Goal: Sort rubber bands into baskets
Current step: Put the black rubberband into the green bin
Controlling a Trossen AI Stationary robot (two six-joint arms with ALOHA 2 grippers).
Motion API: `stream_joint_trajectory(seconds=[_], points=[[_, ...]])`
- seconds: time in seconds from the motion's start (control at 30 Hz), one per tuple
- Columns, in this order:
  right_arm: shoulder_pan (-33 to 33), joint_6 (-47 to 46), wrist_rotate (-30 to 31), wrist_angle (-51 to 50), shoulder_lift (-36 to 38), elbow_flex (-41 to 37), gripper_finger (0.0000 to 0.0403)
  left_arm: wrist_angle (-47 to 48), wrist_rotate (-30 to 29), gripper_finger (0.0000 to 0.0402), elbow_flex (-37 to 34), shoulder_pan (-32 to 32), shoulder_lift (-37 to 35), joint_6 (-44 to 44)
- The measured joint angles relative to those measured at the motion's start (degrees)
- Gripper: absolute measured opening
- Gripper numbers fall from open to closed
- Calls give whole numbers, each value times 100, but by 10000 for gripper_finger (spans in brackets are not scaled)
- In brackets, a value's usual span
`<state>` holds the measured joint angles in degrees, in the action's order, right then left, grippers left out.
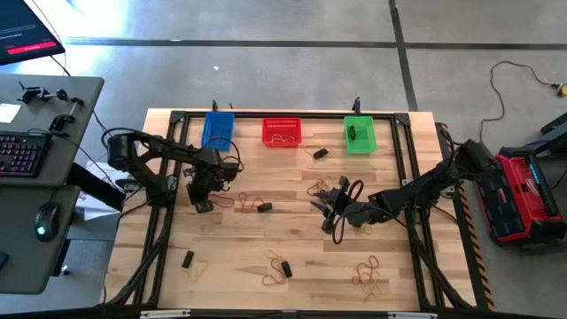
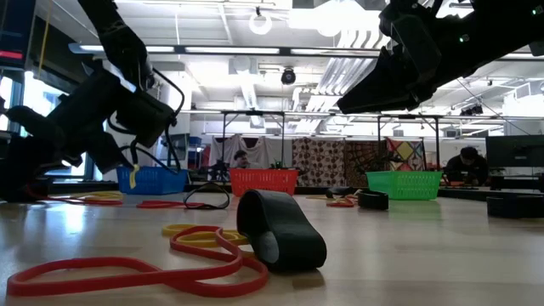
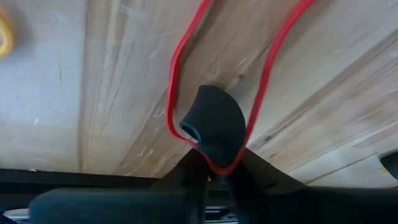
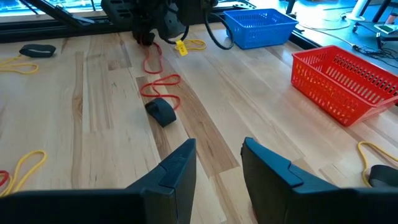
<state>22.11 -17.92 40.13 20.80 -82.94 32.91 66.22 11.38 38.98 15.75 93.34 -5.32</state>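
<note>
Left pincer: I see my left pincer [image 1: 203, 205] down at the table [image 1: 230, 266] on its left half, in front of the blue basket [image 1: 217, 129]. In the left wrist view its fingers [image 3: 186, 177] stand close together around the bend of a red rubber band [image 3: 177, 68], with a thick dark band [image 3: 213, 124] at the tips; I cannot tell whether either one is truly gripped.
Right pincer: my right pincer [image 1: 330, 206] hangs over the middle of the table, jaws parted with a clear gap, nothing between them.
Baskets: blue, red basket [image 1: 282, 132] and green basket [image 1: 360, 134] stand in a row along the far edge. The red one holds a thin loop, the green one a dark piece.
Rubber bands: loose loops lie scattered over the table; an orange tangle [image 1: 369, 275] sits near the front right, a thick dark band [image 1: 265, 207] between the two pincers, another dark one [image 1: 321, 153] between the red and green baskets.
</note>
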Motion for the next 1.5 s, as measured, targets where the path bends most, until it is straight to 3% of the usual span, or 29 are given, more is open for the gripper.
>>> stream_joint_trajectory(seconds=[0.2, 0.4, 0.9, 1.07, 1.2, 1.5], points=[[0, -2, 0, -2, 0, 0, 117, 13, -2, 74, 0, 0, 5, 2], [0, -2, -2, -2, 0, 0, 117, 152, 1, 75, 0, -2, 5, 12], [0, 40, -2, -2, 0, 0, 117, 675, 424, 5, 0, -11, 5, 159], [0, 32, 17, -2, 0, 0, 117, 758, 771, 7, 90, -11, 2, 258], [0, 16, 18, -2, 0, 0, 117, 745, 659, 10, 234, -11, 2, 248], [0, 20, 18, -2, 0, 0, 117, 692, 651, 58, 334, -22, 2, 279]])
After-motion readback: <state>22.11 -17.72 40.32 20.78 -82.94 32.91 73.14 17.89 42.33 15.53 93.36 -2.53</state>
